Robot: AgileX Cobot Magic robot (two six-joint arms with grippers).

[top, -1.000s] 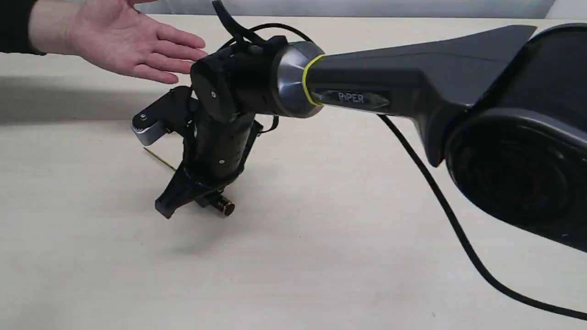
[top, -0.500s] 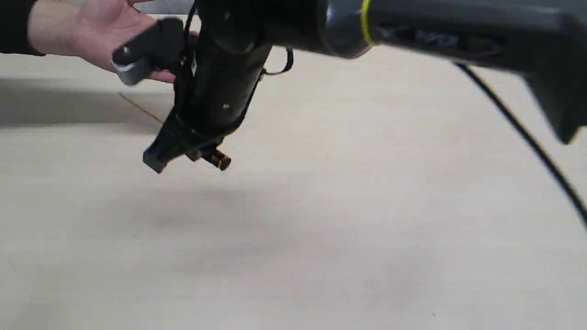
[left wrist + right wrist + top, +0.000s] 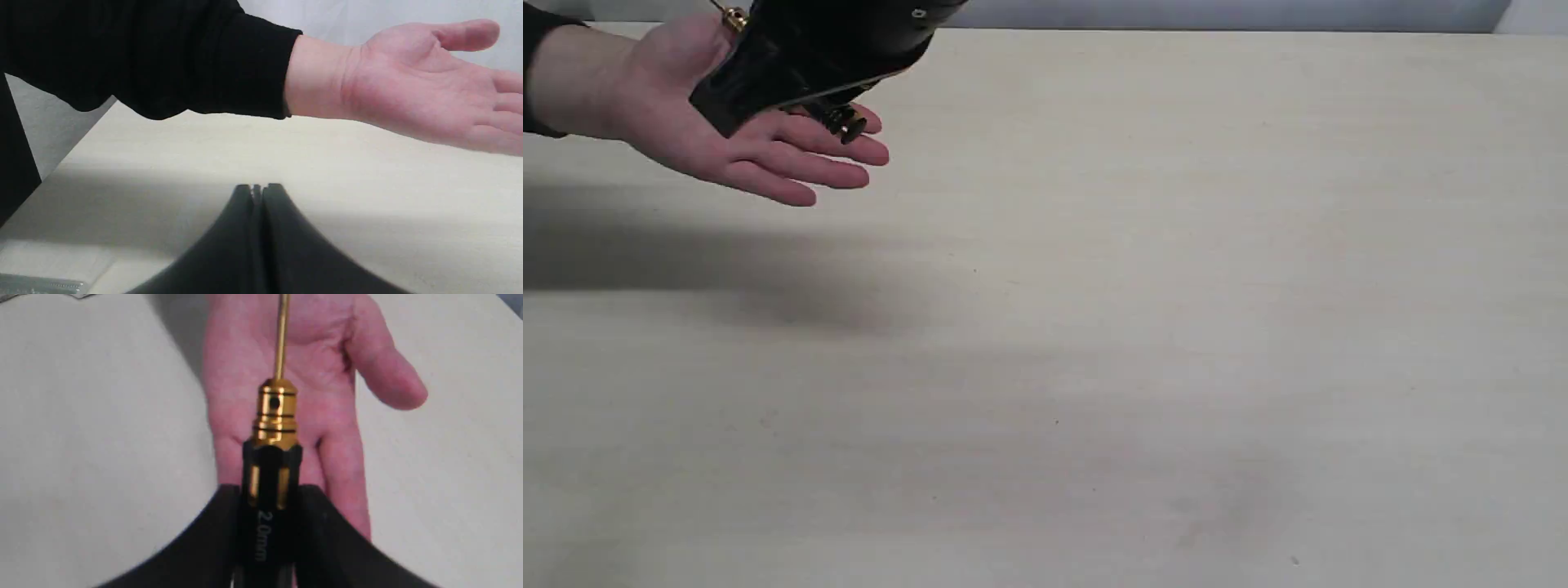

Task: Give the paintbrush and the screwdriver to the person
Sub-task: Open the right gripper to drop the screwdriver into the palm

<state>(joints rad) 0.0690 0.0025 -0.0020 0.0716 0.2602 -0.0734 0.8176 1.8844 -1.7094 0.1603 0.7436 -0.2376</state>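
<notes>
- The screwdriver is held above the person's open hand. Its thin gold shaft runs out over the palm towards the wrist, and its black handle lies back over the fingers.
- It looks light and stiff. The smooth round handle would probably roll or slip once freed, and the slim shaft is the part to spare, so the handle is the right place to hold it.
- The right gripper has its jaws clamped on that handle just behind the gold collar.
- The gripper hides the gap in the exterior view, so I cannot tell whether the tool already touches the skin.
- The left gripper sits well above the table, near the person's sleeve, with its jaws pressed together on nothing.
- The paintbrush appears in no view.
</notes>
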